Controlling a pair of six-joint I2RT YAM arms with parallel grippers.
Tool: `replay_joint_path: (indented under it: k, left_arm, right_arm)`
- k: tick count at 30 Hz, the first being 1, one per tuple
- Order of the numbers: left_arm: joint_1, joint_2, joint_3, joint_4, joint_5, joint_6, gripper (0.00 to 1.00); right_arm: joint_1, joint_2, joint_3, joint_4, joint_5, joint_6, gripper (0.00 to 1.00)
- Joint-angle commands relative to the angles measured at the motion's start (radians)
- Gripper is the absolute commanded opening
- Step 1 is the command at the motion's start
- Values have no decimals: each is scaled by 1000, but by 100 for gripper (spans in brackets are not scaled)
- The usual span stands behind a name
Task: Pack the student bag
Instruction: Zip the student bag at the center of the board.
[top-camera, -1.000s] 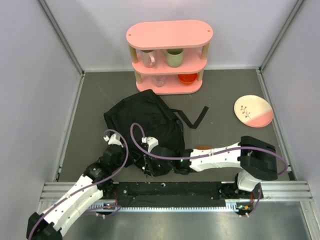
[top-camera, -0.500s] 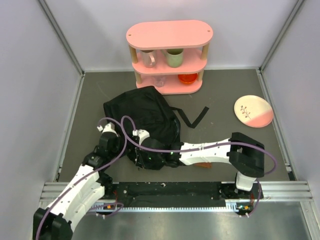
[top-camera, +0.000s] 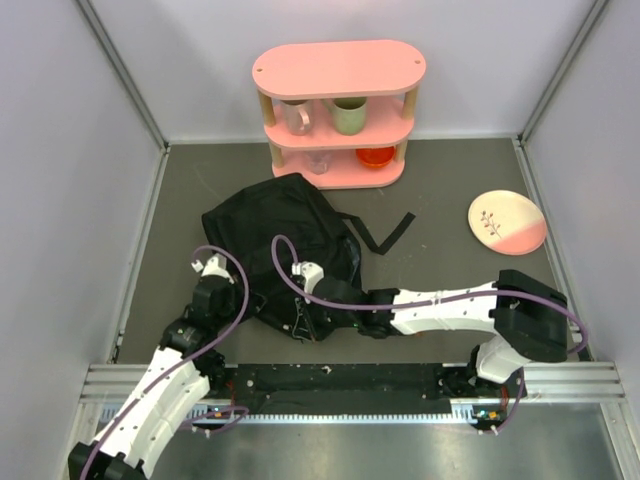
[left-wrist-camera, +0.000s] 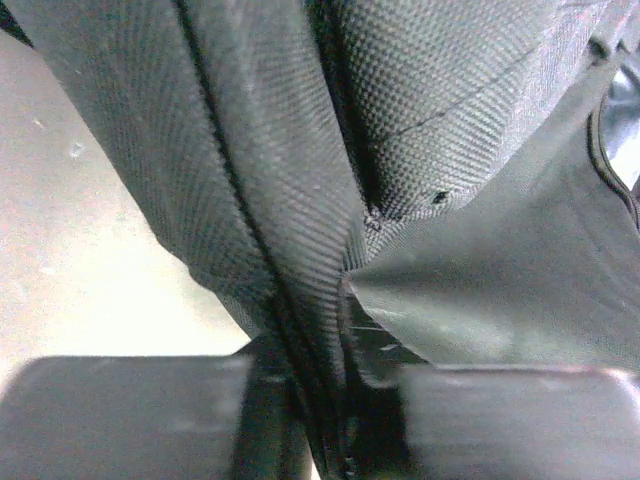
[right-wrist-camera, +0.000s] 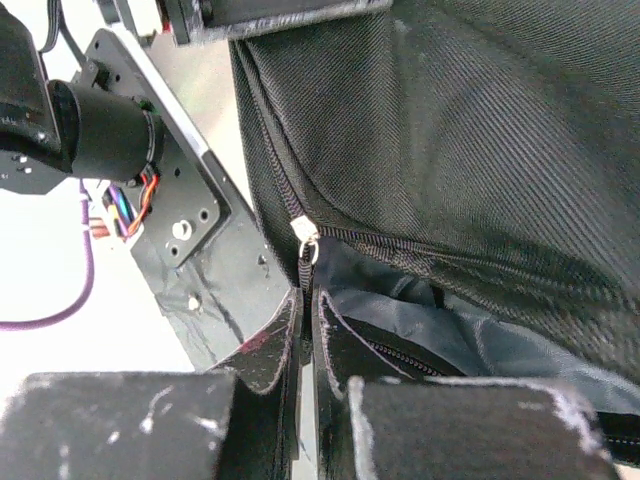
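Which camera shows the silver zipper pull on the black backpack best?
The right wrist view: the zipper pull sits sharp and close at the open zip of the student bag. The top view shows the whole bag, but the pull is too small to find. The left wrist view shows only fabric and a seam.
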Motion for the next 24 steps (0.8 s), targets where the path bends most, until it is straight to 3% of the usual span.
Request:
replay_joint_path:
  k: [1, 2, 3, 6, 9, 10, 15, 21, 24]
  left_arm:
    - [25, -20, 26, 14, -98, 44, 38]
    - [25, -32, 34, -5, -83, 45, 52]
    - [25, -40, 42, -14, -61, 48, 76]
    - [23, -82, 60, -52, 58, 13, 88]
    - [22, -166, 24, -68, 120, -27, 91]
    - [22, -210, 14, -77, 130, -47, 99]
    - [17, -293, -49, -168, 216, -123, 99]
    - [0, -402, -89, -206, 198, -231, 97]
    - [-1, -361, -63, -189, 186, -225, 89]
  right_arm:
    - [3, -38, -25, -80, -71, -30, 0]
    - [3, -37, -19, -79, -68, -26, 0]
    - [3, -34, -16, -79, -68, -26, 0]
    - [3, -29, 6, -79, -67, -33, 0]
    - [3, -28, 29, -92, -71, -42, 0]
    - [3, -25, 44, -97, -76, -44, 0]
    - [4, -29, 78, -141, -79, -36, 0]
    - [1, -17, 135, -189, -116, -24, 0]
    - [1, -25, 135, -200, -134, -12, 0]
